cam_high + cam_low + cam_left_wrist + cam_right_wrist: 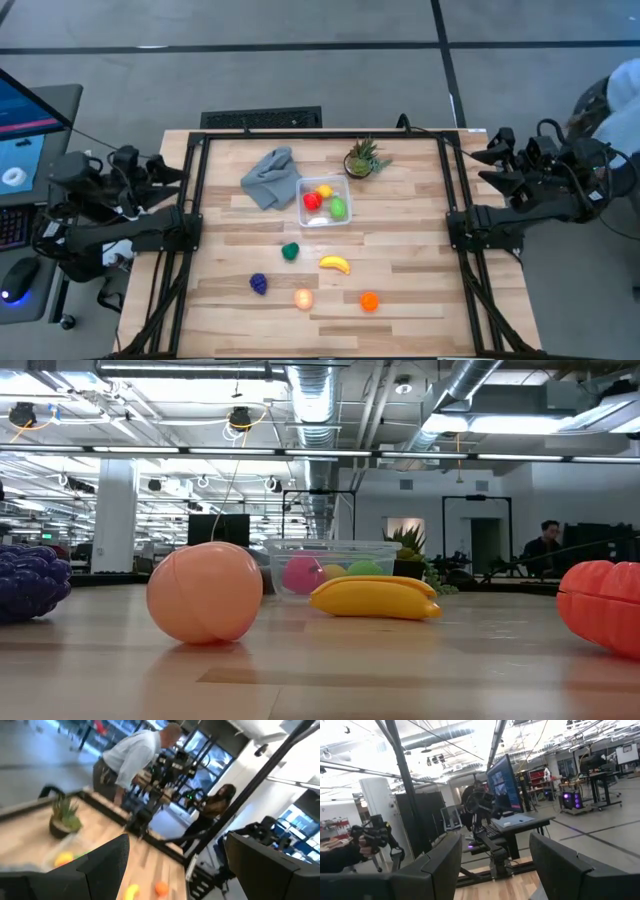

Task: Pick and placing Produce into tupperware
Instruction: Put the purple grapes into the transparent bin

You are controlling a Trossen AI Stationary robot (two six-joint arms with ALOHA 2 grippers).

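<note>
Both grippers, left [175, 870] and right [495, 865], hang empty with fingers apart, pulled back off the table's sides, leaving the tupperware [324, 201] near the plant [363, 159] exposed, while five produce pieces, including the banana [335, 264], await picking.

table [400, 230] | on it: tupperware [324, 202], cloth [268, 177], plant [361, 159], banana [334, 264]

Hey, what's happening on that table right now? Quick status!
Both arms parked at table sides, fingers open, empty. Tupperware holds three produce; five pieces loose in front. Nothing in the way.
</note>
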